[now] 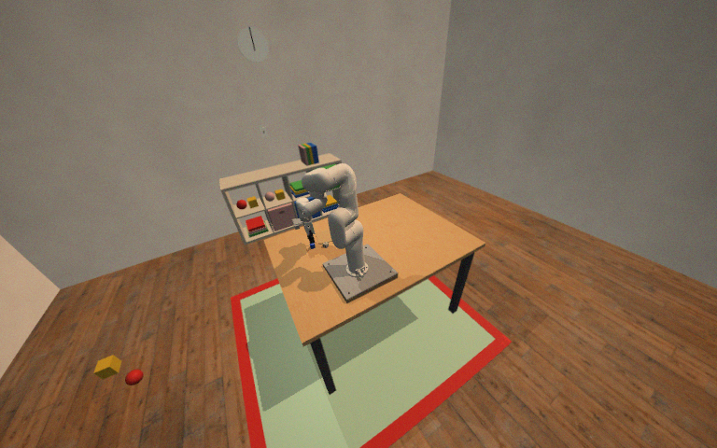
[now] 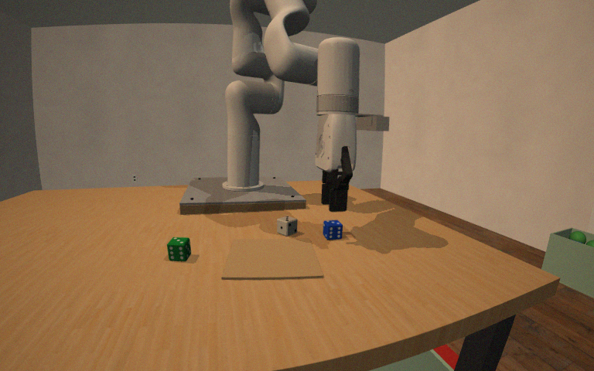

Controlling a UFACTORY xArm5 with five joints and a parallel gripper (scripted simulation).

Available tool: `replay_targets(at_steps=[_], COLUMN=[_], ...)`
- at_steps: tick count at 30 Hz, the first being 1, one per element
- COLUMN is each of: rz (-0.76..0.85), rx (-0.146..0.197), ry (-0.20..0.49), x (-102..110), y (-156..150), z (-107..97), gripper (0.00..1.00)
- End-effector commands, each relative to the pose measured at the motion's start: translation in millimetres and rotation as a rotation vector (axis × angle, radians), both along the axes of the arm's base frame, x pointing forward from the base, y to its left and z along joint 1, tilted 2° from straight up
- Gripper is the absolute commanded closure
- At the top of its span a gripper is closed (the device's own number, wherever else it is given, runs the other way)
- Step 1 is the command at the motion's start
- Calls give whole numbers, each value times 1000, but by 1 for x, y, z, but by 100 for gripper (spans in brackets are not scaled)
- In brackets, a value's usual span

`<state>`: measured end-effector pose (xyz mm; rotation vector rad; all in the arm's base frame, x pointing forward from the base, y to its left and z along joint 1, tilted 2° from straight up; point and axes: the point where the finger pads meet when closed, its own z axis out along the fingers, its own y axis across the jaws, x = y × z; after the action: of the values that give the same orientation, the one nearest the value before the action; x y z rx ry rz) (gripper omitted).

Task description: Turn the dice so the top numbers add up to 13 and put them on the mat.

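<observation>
Three dice lie on the wooden table, all off the tan mat (image 2: pixel 271 258). The green die (image 2: pixel 179 249) sits flat to the left of the mat. The grey die (image 2: pixel 287 226) and the blue die (image 2: pixel 332 229) sit flat just beyond the mat's far edge. My gripper (image 2: pixel 336 207) points down and hangs a little above the table, over and slightly behind the blue die. Its fingers stand partly open with nothing between them. In the far room view the gripper (image 1: pixel 310 237) is just above the blue die (image 1: pixel 311 245).
The arm's grey base plate (image 2: pixel 243 195) stands behind the dice. A green bin with green balls (image 2: pixel 583 264) stands off the table at the right. A shelf with toys (image 1: pixel 279 197) is beyond the table's edge near the dice.
</observation>
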<state>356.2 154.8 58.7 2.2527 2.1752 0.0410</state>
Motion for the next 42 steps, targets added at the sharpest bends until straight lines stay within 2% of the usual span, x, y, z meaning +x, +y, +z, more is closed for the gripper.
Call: replay_targets(at_steps=[1, 18, 42], rz=[0, 0, 0], rx=[1, 1, 1], ry=[-3, -3, -3], x=[2, 2, 2], y=[1, 1, 1], z=[-5, -20, -21], gripper=[53, 53, 53])
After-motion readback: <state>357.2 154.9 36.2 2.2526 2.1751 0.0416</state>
